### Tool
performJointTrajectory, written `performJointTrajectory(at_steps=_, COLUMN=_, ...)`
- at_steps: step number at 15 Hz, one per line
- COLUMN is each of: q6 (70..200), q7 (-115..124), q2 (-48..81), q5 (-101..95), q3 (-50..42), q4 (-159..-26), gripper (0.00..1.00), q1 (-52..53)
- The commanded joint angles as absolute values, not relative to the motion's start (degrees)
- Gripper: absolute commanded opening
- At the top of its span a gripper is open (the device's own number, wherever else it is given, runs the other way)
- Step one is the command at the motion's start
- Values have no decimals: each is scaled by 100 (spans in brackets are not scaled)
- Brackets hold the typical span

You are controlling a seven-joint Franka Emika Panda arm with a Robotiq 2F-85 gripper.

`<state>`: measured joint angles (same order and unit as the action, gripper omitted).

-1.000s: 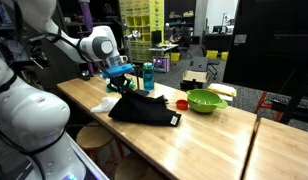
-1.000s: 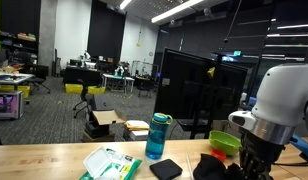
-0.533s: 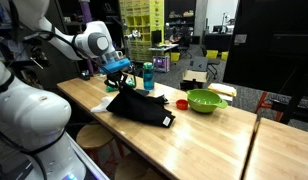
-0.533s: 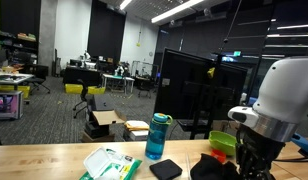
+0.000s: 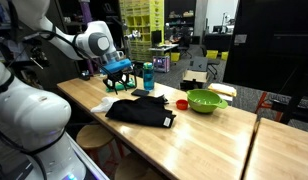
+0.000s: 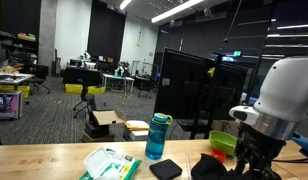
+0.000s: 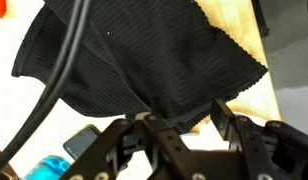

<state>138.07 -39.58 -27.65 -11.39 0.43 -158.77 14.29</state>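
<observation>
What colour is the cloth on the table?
Black cloth, finely ribbed; the wrist view shows it best.

Blk cloth (image 5: pixel 142 110) lying spread, rumpled.

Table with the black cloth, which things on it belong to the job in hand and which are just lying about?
In hand: black cloth, gripper open just above it.
Lying about: green bowl, blue bottle, small red object, flat black object, green-and-white packet.
</observation>
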Motion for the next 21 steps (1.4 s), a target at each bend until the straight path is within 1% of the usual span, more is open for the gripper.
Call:
performJointTrajectory(at_steps=1, q6=13698, q7=-3648, q2=-2986, q5=-959, q3=32, q4=-15935, gripper=86, q1=1319)
performJointTrajectory(at_steps=3, q6=13536, q7=-3379, q2=-3036, q5=-924, q3=44, q4=-15924, gripper=100, q1=1257)
performJointTrajectory(at_steps=4, q6=13468, q7=-3268, q2=-3052, q5=-934, q3=51, q4=-15931, gripper=100, q1=1225)
performJointTrajectory(at_steps=5, q6=13368, q7=-4028, q2=-3075, q5=-1150, q3=-606, q4=-15918, gripper=100, q1=813)
performJointTrajectory(at_steps=8, q6=12896, q7=-4435, q2=-2752, q5=-1332, q3=-1084, q4=-15473, gripper=100, q1=245)
performJointTrajectory(at_steps=11, q6=12630, q7=-4979, q2=-2242, q5=-1458, q3=-1662, q4=-14752, gripper=100, q1=-388)
performJointTrajectory(at_steps=14, q6=12252, q7=-5736, q2=-1481, q5=-1197, q3=-2123, q4=-13706, gripper=100, q1=-690)
performJointTrajectory(at_steps=17, q6=11894, q7=-6137, q2=-690, q5=-870, q3=-2260, q4=-12735, gripper=100, q1=-840)
performJointTrajectory(at_steps=21, q6=11137, q7=-6641, q2=267, q5=-360, q3=-2097, q4=-11692, gripper=100, q1=-1050)
